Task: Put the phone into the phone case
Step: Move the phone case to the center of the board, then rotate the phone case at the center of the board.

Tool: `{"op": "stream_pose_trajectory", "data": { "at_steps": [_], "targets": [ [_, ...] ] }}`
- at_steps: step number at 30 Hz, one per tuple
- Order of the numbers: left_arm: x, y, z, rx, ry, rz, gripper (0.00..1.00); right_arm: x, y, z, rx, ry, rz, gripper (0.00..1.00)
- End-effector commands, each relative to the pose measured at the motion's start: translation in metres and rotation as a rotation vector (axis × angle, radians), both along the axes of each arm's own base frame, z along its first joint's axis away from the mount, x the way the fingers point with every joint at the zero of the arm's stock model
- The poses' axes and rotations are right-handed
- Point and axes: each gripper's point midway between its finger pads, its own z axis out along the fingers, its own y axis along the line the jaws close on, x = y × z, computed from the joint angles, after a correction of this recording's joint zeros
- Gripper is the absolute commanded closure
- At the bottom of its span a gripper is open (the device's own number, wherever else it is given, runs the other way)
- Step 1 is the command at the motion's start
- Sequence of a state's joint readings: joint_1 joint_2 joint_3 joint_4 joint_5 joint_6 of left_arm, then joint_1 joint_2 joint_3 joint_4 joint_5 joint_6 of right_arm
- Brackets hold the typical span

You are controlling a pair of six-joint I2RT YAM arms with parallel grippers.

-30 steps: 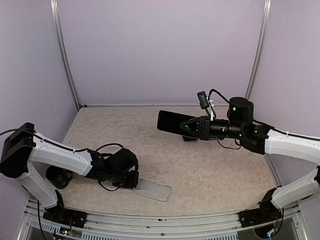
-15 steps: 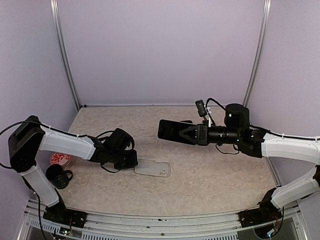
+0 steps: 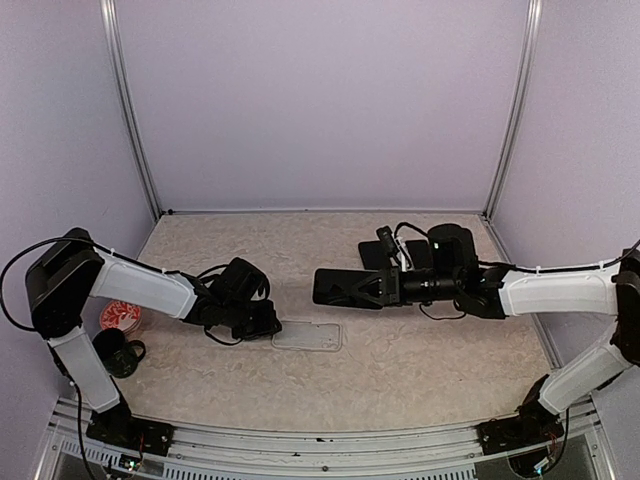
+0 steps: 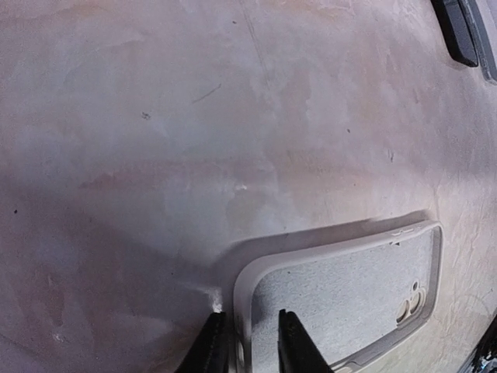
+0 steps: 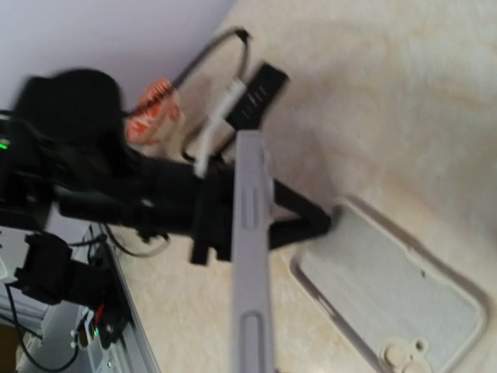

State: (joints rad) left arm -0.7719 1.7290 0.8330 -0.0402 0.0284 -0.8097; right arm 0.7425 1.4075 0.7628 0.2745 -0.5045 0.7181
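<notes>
**Phone hovering over the case, case being released**

The phone (image 3: pixel 325 287) is hanging in the air just beyond the far side of the phone case (image 3: pixel 308 336), well above it and not touching it. The right gripper (image 3: pixel 360 290) is clamping it by one end, jaws closed on the slab, so that most of the phone's length is sticking out toward the left arm. In the right wrist view the phone is showing edge-on, with the case lying below it, open side up and camera cut-out at the near corner. That tilt probably means one long edge is being brought in first, to be seated under the case's lip before the rest is pressed flat.

The case is lying flat on the table (image 3: pixel 430 350), between the two arms. The left gripper (image 3: pixel 270 328) is sitting low at the case's left end. Its fingers (image 4: pixel 211 350) are opening to a gap that straddles the case's end wall, no longer pinching it. I judge that this is letting go of the case after placing it.

Further left, well apart from the work, a dark mug (image 3: pixel 113 352) and a red-and-white round item (image 3: pixel 118 317) are standing by the left arm's base.
</notes>
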Motion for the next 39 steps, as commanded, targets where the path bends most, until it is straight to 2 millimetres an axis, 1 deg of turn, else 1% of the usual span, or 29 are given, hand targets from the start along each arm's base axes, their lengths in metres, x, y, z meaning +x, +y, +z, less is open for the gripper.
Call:
{"op": "stream_pose_trajectory", "data": {
  "at_steps": [1,4,8,9,11,13,19,22,25,30,39],
  "targets": [
    [0.009,-0.006,0.017,-0.042,-0.039,-0.007,0.71,-0.001,0.017,0.007,0.046,0.018,0.042,1.0],
    [0.009,-0.005,0.026,-0.056,-0.055,-0.001,0.61,-0.001,0.022,-0.004,0.014,0.051,0.038,1.0],
    [0.008,-0.002,0.039,-0.082,-0.083,0.004,0.47,-0.003,0.029,-0.011,0.023,0.1,0.057,1.0],
    [0.009,-0.002,0.045,-0.103,-0.103,0.006,0.42,-0.003,0.031,-0.013,0.026,0.114,0.06,1.0],
    [0.01,0.0,0.051,-0.133,-0.125,0.006,0.34,-0.004,0.035,-0.016,0.028,0.132,0.066,1.0],
    [0.009,0.002,0.053,-0.162,-0.134,0.006,0.29,-0.004,0.037,-0.02,0.028,0.153,0.068,1.0],
    [0.007,0.005,0.062,-0.257,-0.158,-0.004,0.17,-0.005,0.046,-0.023,0.032,0.181,0.084,1.0],
    [0.007,0.006,0.067,-0.289,-0.172,-0.006,0.1,-0.002,0.049,-0.031,-0.009,0.232,0.073,1.0],
    [0.005,0.006,0.066,-0.322,-0.171,-0.012,0.02,-0.002,0.052,-0.036,-0.01,0.276,0.075,1.0],
    [0.003,0.007,0.059,-0.36,-0.154,-0.014,0.01,-0.005,0.057,-0.046,0.008,0.369,0.086,1.0],
    [-0.004,0.003,0.059,-0.43,-0.144,-0.028,0.01,-0.006,0.063,-0.058,0.004,0.398,0.109,1.0]
  ]
}}
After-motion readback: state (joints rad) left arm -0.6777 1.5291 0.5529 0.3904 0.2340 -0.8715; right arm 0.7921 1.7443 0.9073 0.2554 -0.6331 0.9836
